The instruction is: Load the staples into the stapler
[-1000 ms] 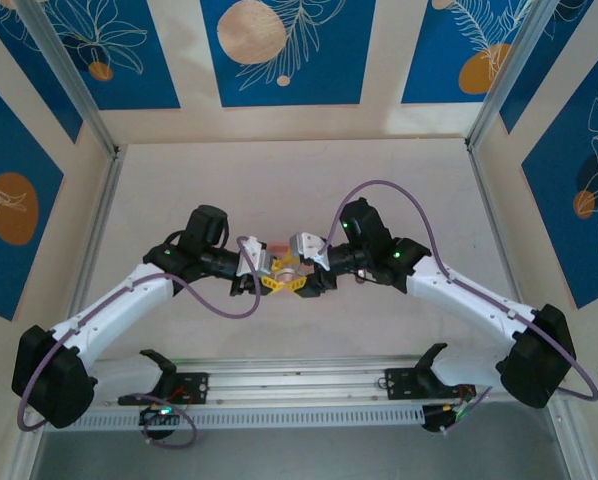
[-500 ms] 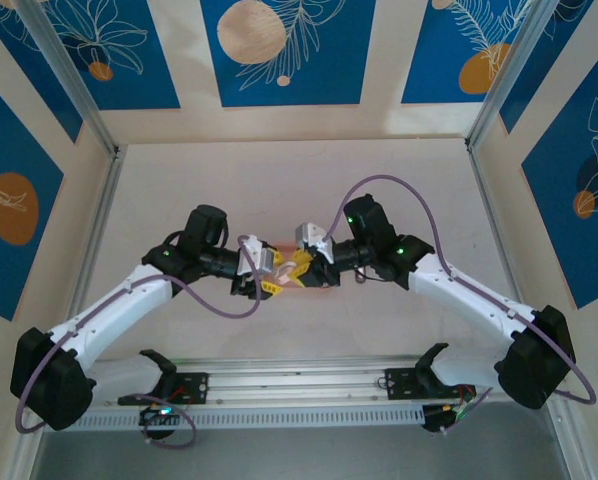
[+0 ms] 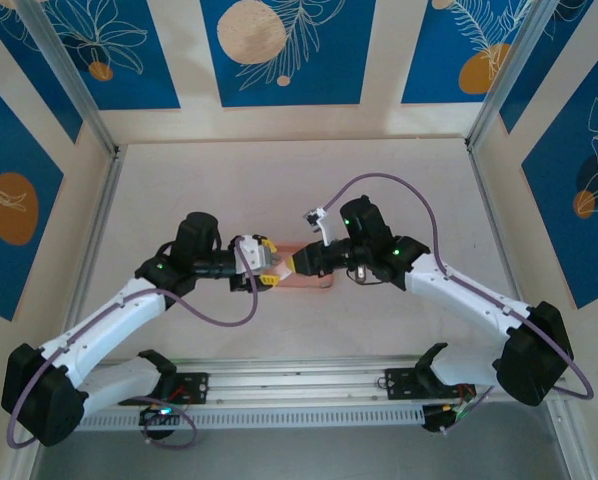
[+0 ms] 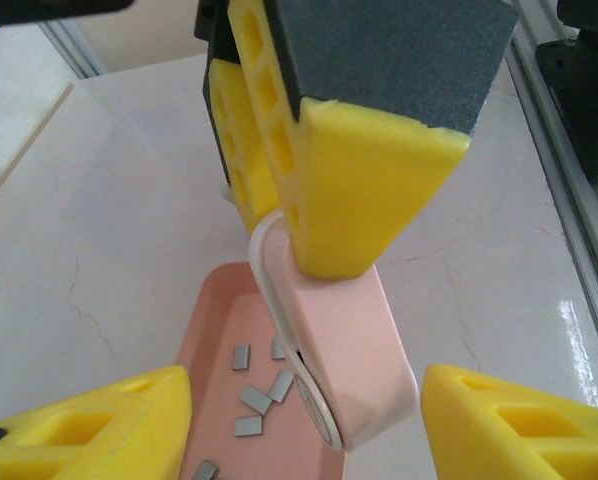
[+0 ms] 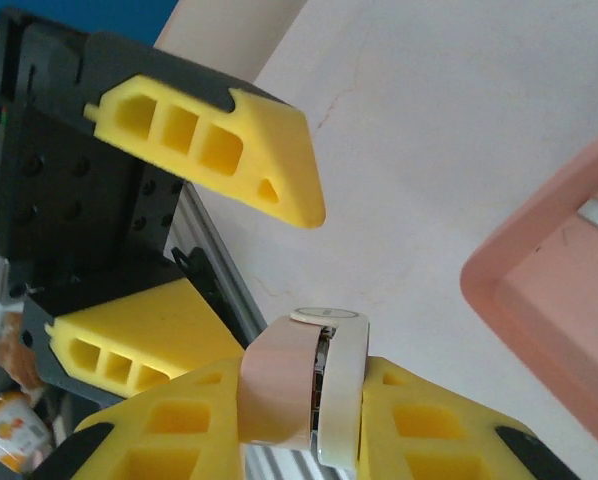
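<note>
The stapler (image 5: 279, 392), small, pink and white, is pinched between the yellow fingers of my right gripper (image 5: 314, 400), which is shut on it. In the left wrist view the stapler (image 4: 349, 350) hangs over the right rim of the pink tray (image 4: 214, 330). Several tiny grey staples (image 4: 254, 402) lie loose in that tray. My left gripper (image 4: 304, 440) is open, its fingers either side of the stapler's lower end and not touching it. From above, the left gripper (image 3: 267, 268) and right gripper (image 3: 301, 264) face each other over the tray (image 3: 317, 282).
The tray lies mid-table on pale marbled stone. An aluminium rail (image 3: 299, 385) runs along the near edge by the arm bases. Walls with blue panels close in the left, right and far sides.
My left gripper has opened and let go of the stapler. My right gripper has closed on the stapler and turned with it.
</note>
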{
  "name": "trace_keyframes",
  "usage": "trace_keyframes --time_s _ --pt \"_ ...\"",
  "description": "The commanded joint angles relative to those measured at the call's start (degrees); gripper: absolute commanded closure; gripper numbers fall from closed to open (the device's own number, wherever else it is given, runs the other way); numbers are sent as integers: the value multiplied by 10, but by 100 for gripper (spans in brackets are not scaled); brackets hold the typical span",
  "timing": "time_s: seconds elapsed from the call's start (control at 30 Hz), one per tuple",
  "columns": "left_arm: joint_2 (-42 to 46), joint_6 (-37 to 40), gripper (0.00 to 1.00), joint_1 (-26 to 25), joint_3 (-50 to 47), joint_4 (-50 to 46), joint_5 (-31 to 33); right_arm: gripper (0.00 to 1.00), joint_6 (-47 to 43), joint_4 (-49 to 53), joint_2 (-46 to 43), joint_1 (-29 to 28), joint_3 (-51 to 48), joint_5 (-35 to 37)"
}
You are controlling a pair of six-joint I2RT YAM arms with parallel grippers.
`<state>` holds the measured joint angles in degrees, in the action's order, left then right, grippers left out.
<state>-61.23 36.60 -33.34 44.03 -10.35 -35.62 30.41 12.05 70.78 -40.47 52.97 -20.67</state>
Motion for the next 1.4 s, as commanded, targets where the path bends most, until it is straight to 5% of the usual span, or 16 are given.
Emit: trace_keyframes --time_s 0.0,0.27,0.6,1.0,1.23,1.37 --pt "-13 -16 41 -9 6 9 3 85 98 -20 6 -7 -2 5" --pt "-31 -39 43 -20 9 22 -14 85 131 -30 25 -13 8 2" --pt "-47 -87 69 -26 10 53 20 85 142 -46 35 -21 14 -5" --pt "-61 -109 86 -27 24 44 19 84 142 -67 29 -25 9 -7" --pt "-69 -121 94 -26 28 43 -4 49 93 -63 8 -16 -5 -8" --pt "-69 -134 96 -26 27 43 -24 42 60 -66 -25 13 -26 -29"
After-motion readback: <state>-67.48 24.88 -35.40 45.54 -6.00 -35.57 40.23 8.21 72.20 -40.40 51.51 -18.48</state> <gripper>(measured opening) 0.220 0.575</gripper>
